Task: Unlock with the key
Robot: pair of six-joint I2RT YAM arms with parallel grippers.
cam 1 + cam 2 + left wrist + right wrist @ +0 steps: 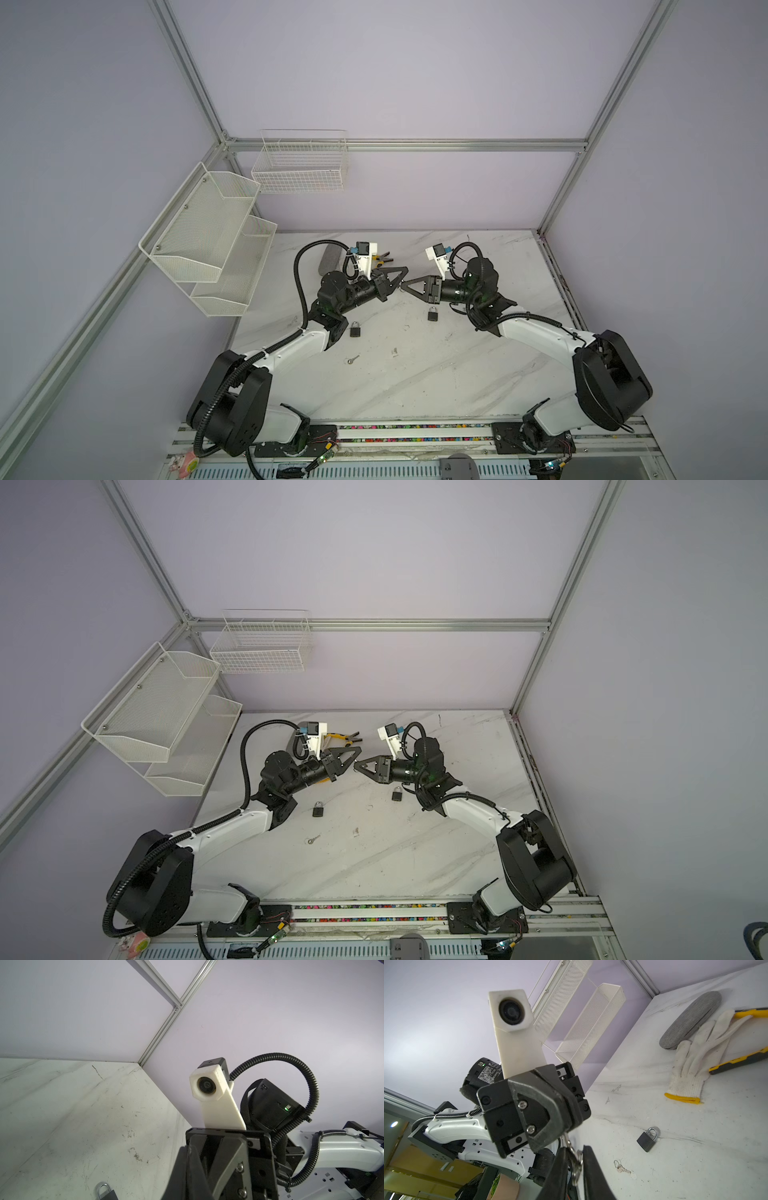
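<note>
Both grippers meet tip to tip in the air above the middle of the marble table (415, 374). My left gripper (405, 270) (359, 749) is shut on a small silver key (567, 1140), which sticks out of its tips. The key's ring (577, 1165) sits between the fingers of my right gripper (401, 286) (577, 1159), which have closed in on it from both sides. Two black padlocks lie flat on the table: one below my left wrist (355, 329) (647, 1140), one below my right gripper (432, 314) (106, 1192). A second key (352, 360) (622, 1168) lies loose near the left padlock.
At the back left of the table lie a grey case (689, 1020), a white work glove (691, 1059) and yellow-handled pliers (343, 737). White mesh shelves (208, 241) and a wire basket (301, 166) hang on the walls.
</note>
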